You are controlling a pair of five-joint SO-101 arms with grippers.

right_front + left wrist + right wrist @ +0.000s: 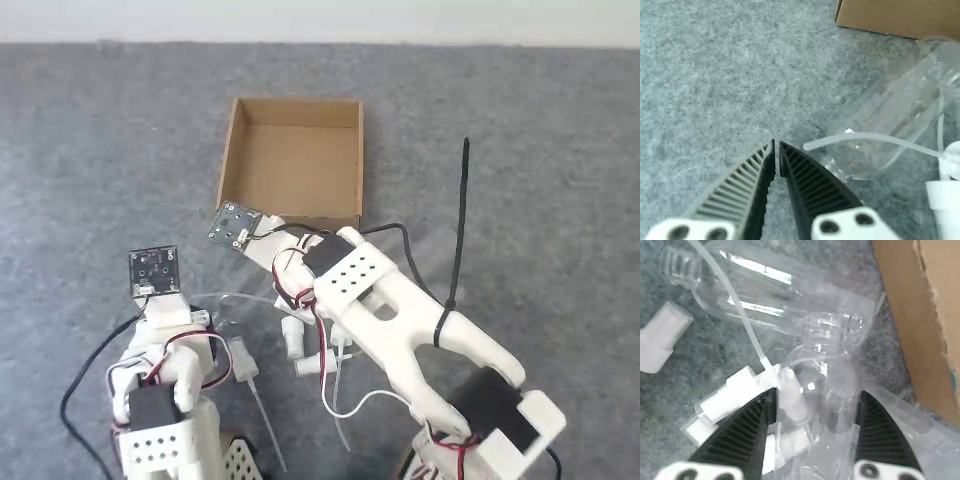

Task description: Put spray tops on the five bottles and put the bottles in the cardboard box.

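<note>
On the carpet (520,120) in the high view, one box (226,150) stands empty and at least three white tops (292,338) lie loose near it. In the left wrist view the left gripper (776,145) is all but closed on nothing beside one lying bottle (890,120), judged light, thin-walled and slick, best taken round its body. In the right wrist view the right gripper (816,395) is half open and closing, a clear bottle between its fingers, over roughly three bottles and three tops heaped by the box

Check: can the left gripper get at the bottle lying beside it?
Probably yes. The left gripper sits shut just beside the bottle with only bare carpet between; it must open first, and a tube lies across the bottle.
</note>
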